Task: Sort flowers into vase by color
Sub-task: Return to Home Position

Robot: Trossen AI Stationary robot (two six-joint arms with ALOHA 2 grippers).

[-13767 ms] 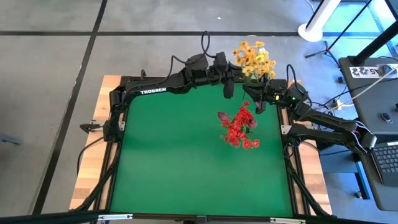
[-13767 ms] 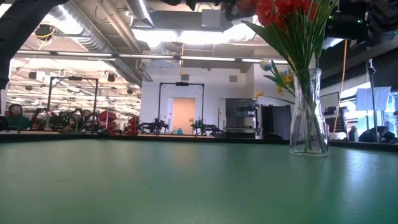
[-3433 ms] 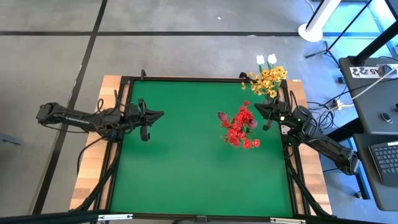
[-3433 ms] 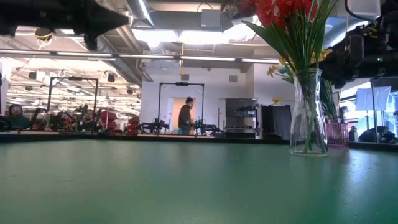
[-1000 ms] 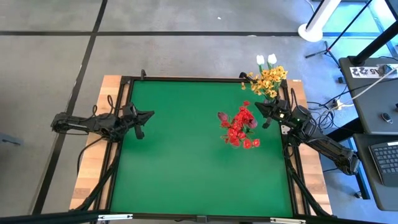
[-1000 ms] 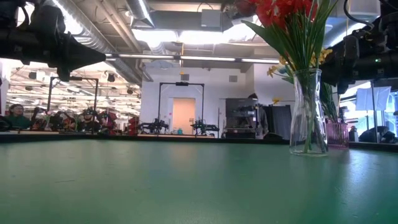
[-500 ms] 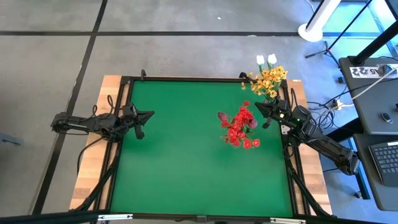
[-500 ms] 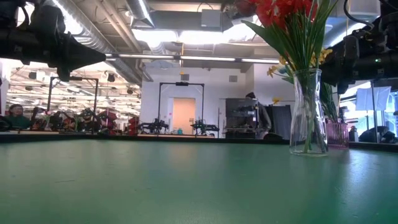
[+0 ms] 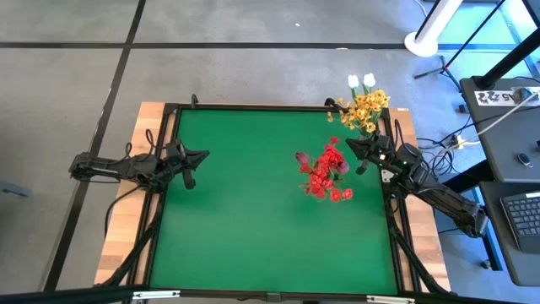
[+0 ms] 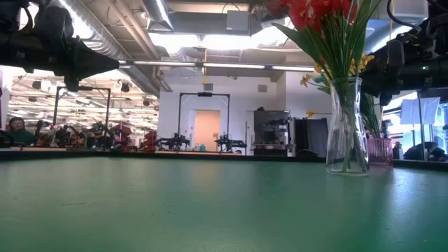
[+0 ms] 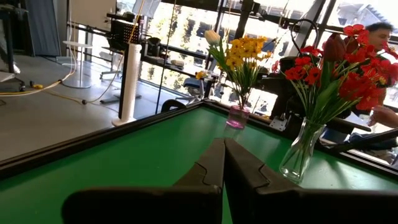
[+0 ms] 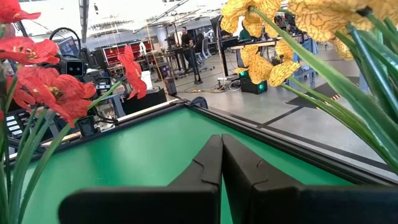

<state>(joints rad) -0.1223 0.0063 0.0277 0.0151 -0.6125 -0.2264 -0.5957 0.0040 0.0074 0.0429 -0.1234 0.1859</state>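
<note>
Two tools are clenched on nothing: left tool (image 9: 199,156) at 9 o'clock on the worktop (image 9: 236,228), right tool (image 9: 354,148) at 3 o'clock. Just beside the right tool, toward centre, red flowers (image 9: 325,173) stand in a clear vase (image 10: 348,129). Farther, at 1 o'clock, yellow flowers (image 9: 363,108) and white tulips (image 9: 361,81) share a purple vase (image 11: 236,117).

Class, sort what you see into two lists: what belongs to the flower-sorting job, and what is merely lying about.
Job: red flowers in the transparent vase; yellow flowers and white tulips in the purple vase; left gripper and right gripper, shut, at the table's side edges.
Lying about: keyboard, white stand base, both off the table.
</note>
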